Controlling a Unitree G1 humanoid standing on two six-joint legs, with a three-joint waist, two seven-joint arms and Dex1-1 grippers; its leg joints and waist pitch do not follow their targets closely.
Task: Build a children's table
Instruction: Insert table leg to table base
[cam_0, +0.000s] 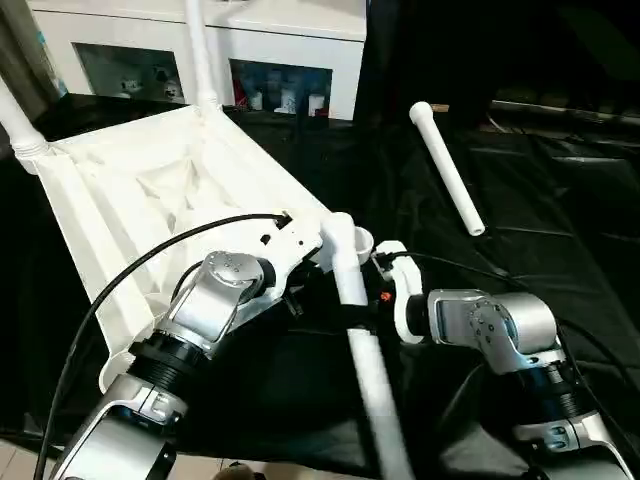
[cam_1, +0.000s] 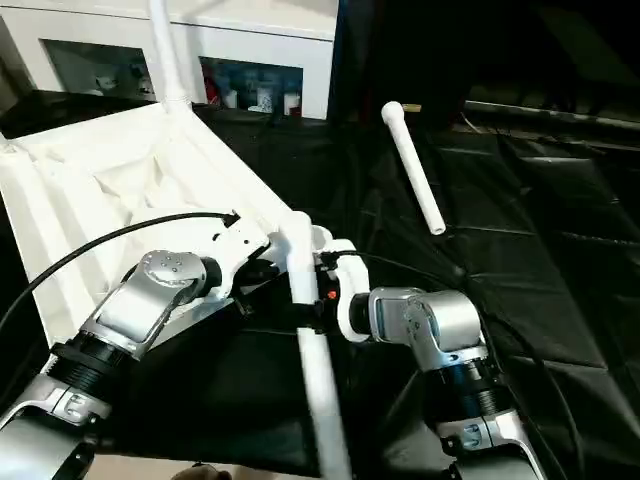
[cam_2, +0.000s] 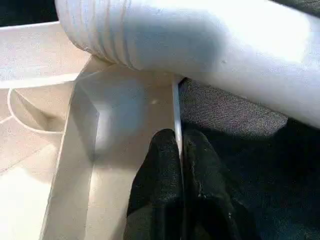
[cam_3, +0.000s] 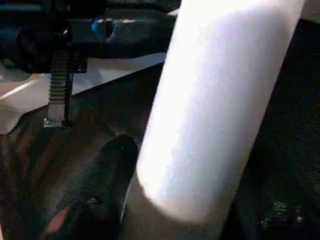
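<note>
**Getting the third leg into its hole**

Our left gripper (cam_2: 180, 150) is pinched tight on the thin wall of the top (cam_0: 130, 190), right at the near corner. Its two black fingers (cam_2: 160, 170) press on that wall from both sides. Our right gripper (cam_3: 125, 200) is around the leg (cam_0: 355, 300), low down by the corner. We can see one dark finger next to the leg, but we cannot tell if the grip is tight.

To do this step well, we think the left gripper should hold the top firm so it does not slide on the black cloth (cam_0: 540, 200). The right gripper should get a snug hold on the leg. Then we line up the ridged end of the leg with the round hole (cam_0: 362, 240) at the corner and push straight in, not at a slant. If the leg leans, it may jam or tip the top.

Both silver arms reach forward and bend in toward each other, so the grippers meet at the corner. The left wrist turns inward over the top. The right wrist bends in from the other side.

The top lies upside down on the cloth. Two legs stand up at its far corners (cam_0: 197, 50). One spare leg (cam_0: 447, 165) lies well apart on the cloth, off to the right.
</note>
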